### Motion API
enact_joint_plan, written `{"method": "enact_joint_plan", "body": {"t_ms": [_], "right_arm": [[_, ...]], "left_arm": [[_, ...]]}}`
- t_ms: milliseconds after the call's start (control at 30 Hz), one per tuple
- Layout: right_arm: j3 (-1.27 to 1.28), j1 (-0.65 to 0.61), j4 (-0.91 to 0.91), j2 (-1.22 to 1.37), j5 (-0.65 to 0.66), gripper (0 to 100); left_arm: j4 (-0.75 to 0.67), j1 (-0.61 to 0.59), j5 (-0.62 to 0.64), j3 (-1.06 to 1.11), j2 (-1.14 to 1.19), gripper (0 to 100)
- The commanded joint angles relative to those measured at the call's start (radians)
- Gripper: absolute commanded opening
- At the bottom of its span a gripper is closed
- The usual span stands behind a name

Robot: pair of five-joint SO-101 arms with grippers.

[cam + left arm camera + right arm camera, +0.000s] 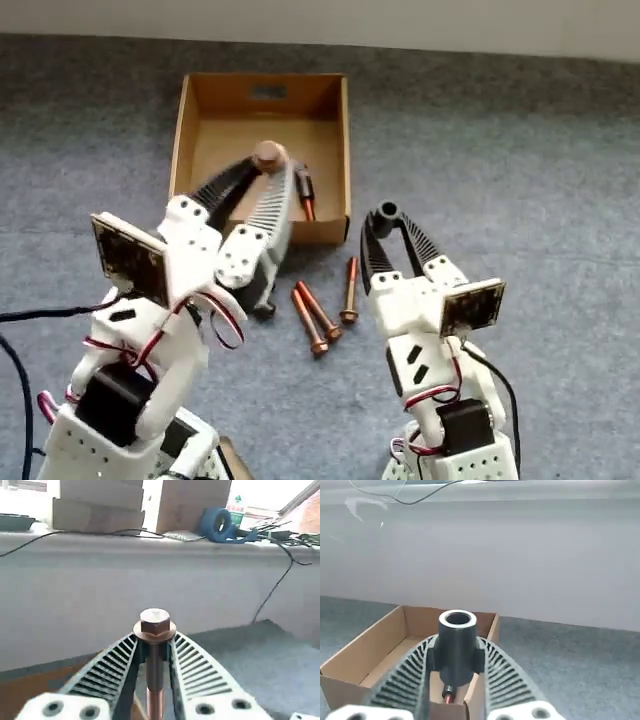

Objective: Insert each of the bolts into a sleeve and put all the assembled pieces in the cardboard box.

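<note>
My left gripper (268, 165) hangs over the cardboard box (188, 120), shut on a copper bolt (268, 154) held upright with its hex head on top; the bolt (154, 630) stands between the ribbed fingers (200, 662). My right gripper (388, 222) stands right of the box, shut on a black sleeve (387, 212), whose open bore (456, 619) faces up. One assembled bolt-and-sleeve piece (304, 190) lies inside the box by its right wall. Three loose copper bolts (318, 315) lie on the carpet between the arms.
Grey carpet (520, 170) covers the table. A black sleeve (262, 309) lies under my left arm beside the loose bolts. A white wall (150, 590) rises behind, with boxes, cables and a blue roll on a ledge.
</note>
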Motion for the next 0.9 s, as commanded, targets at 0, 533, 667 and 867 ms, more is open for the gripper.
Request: {"method": "enact_joint_plan", "body": {"t_ms": [0,533,667,867], "right_arm": [[0.015,-0.007,-0.051,-0.008,-0.008,0.5],[0.031,-0.004,-0.058,-0.004,-0.005,0.5],[0.033,-0.002,-0.056,-0.002,-0.005,0.5],[0.035,-0.002,-0.056,-0.002,0.003,0.5]], "left_arm": [[-0.18,0.084,0.005,0.027,0.031,1],[-0.371,0.157,0.009,-0.047,0.398,1],[-0.371,0.157,0.011,-0.076,0.421,1],[-0.371,0.162,0.011,-0.077,0.421,1]]}}
